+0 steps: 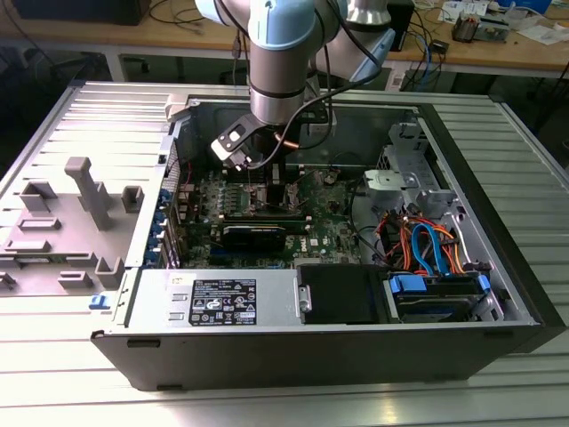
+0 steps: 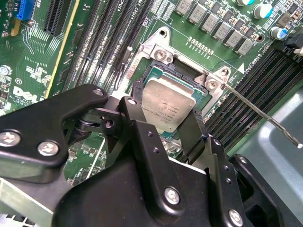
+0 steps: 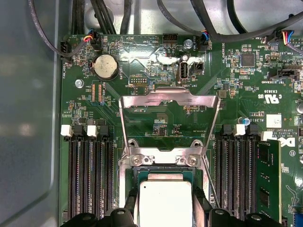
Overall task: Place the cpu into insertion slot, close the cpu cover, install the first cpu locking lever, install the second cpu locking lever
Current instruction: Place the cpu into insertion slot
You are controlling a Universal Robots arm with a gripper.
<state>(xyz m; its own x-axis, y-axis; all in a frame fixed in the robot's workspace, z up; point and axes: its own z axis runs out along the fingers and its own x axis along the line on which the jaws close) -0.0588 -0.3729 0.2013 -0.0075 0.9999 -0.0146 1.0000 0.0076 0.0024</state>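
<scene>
Green motherboard (image 3: pixel 142 61) inside an opened computer case (image 1: pixel 311 356). My gripper (image 2: pixel 165 120): clenched on the cpu (image 2: pixel 168 104) by its edges, with the chip tilted just above the insertion slot (image 2: pixel 161 71). Beyond, the cpu cover (image 3: pixel 168 99) stood raised. Step, as I judged: placement. Seating called for levelling.

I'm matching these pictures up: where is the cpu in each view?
Exterior view: hidden beneath the arm's wrist, over the motherboard.
Second wrist view: cpu in the gripper.
First wrist view: cpu beside the raised cpu cover.
Shared landmark, both wrist views: two-screw socket bracket.
</scene>
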